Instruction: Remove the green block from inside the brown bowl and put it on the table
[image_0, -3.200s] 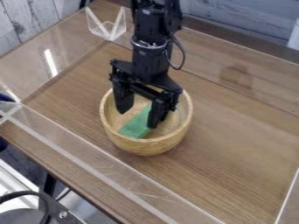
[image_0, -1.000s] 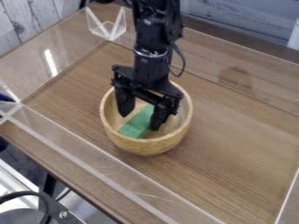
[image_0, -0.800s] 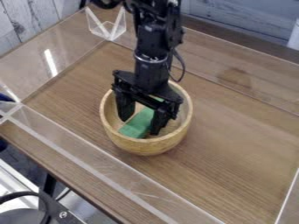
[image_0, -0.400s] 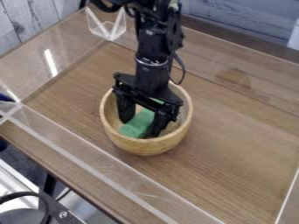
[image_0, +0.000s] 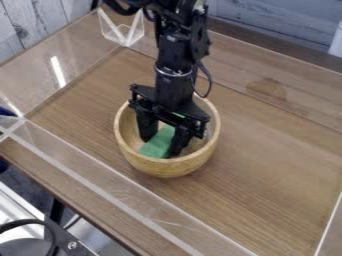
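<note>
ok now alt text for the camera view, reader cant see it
A black robot arm reaches into a round wooden bowl, its end effector at the green block inside; the bowl sits on a brown wooden table.

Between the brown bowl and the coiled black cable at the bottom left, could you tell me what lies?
In the camera view, a clear acrylic wall runs between the bowl and cable.

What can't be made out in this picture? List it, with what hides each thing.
Single camera view:
- Black metal claw: its fingertips are lost among dark parts, so any grip on the flat green block can't be confirmed.
- That block's upper end: behind the claw.
- Round light-tan wooden bowl: its far rim is mostly behind the claw.
- Black coiled cable: cut off by the left edge.
</note>
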